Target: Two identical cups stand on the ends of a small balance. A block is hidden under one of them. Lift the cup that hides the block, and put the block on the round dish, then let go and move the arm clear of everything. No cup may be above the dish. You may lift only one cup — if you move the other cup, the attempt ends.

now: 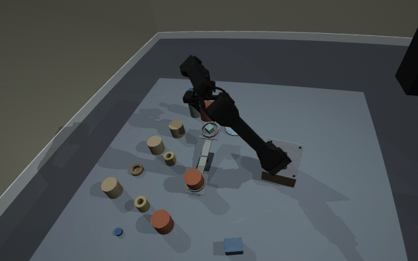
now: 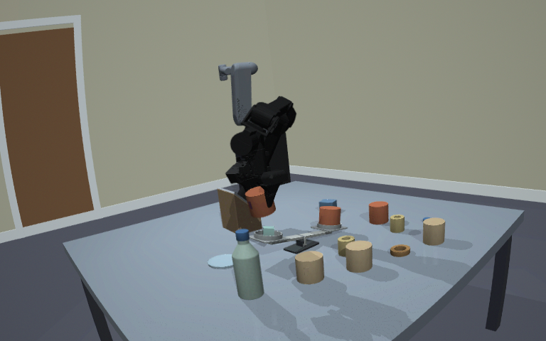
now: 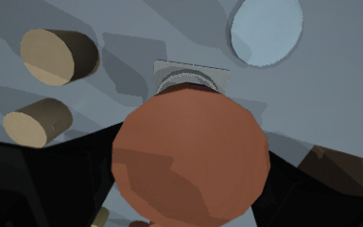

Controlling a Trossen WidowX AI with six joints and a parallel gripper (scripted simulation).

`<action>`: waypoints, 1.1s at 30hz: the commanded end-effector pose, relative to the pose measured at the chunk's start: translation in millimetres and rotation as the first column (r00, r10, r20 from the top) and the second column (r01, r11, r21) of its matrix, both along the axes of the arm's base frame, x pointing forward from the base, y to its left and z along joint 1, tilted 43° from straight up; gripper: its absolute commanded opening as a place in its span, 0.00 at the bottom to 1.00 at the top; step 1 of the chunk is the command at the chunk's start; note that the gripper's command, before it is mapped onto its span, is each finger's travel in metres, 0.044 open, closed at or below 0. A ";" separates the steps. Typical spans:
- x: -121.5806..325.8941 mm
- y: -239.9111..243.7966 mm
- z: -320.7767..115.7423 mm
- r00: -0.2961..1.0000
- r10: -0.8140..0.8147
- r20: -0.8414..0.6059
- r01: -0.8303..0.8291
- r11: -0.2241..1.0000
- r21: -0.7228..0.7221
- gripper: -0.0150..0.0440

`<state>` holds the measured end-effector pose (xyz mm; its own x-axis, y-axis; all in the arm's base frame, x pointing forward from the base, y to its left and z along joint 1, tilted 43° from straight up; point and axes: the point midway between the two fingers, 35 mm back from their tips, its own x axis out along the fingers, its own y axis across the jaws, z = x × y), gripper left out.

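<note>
While the hand [image 2: 263, 202] [image 3: 188, 131] is clamped on the lifted cup [image 1: 204, 113] [image 2: 261, 202] [image 3: 191, 156], the block [image 1: 209, 128] [image 2: 268, 230] sits uncovered below it on the balance's raised end, the dish [image 1: 233, 131] [image 2: 222, 261] [image 3: 267, 30] near that end.

Cup [image 1: 207, 115] [image 2: 257, 201] [image 3: 190, 118], one: between the fingers of the gripper [image 1: 206, 110] [image 2: 261, 202] [image 3: 188, 131], off the pans. Balance [image 1: 206, 148] [image 2: 299, 238] [image 3: 163, 71], one: on the table [image 1: 332, 129] [image 2: 173, 236] [image 3: 307, 111], lower than the gripper. Block [image 1: 209, 128] [image 2: 268, 230], one: in the pan nearer the gripper. Second cup [image 1: 194, 179] [image 2: 329, 215], one: on the pan farther from it. Dish [image 1: 233, 131] [image 2: 221, 261] [image 3: 267, 30], one: on the table, lower than the gripper; upper right of it in the wrist view. Bottle [image 1: 195, 110] [image 2: 248, 269], one: on the table, beyond the balance's nearer end.
</note>
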<state>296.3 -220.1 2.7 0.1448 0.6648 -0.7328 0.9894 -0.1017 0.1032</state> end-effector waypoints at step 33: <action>-164.9 -23.6 -155.7 1.000 -0.002 -0.004 0.002 1.000 -0.026 0.25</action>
<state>148.6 -249.2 -138.8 0.1464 0.6395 -0.7547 0.9891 -0.1041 0.1037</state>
